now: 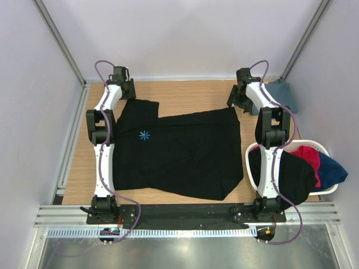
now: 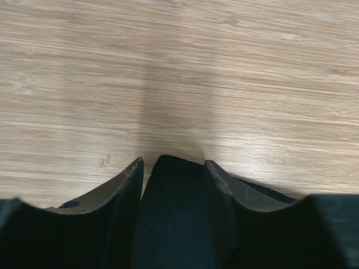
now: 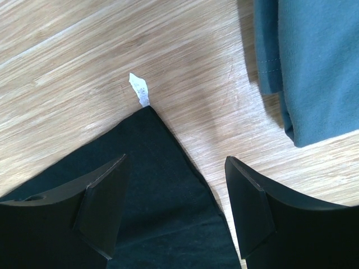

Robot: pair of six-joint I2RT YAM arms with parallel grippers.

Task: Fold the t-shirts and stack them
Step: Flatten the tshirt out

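Lying long-ways left to right on the table (image 1: 190, 92), the black t-shirt (image 1: 185, 151) has its far left corner between the closing left fingers (image 2: 126, 193), while the right fingers (image 3: 104, 204) hang wide open over its far right corner.

Count on view: five t-shirts, one basket, two grippers, one paper scrap.
T-shirts: one large black t-shirt (image 1: 185, 151) laid out, one slate-blue t-shirt (image 1: 285, 92) folded, and three in the single white basket (image 1: 324, 147), namely one black shirt (image 1: 291, 176), one magenta-red shirt (image 1: 308, 158) and one blue shirt (image 1: 335, 171). Grippers: one left gripper (image 2: 173, 163), one right gripper (image 3: 175, 159), two fingers each. One white scrap (image 3: 139, 88).
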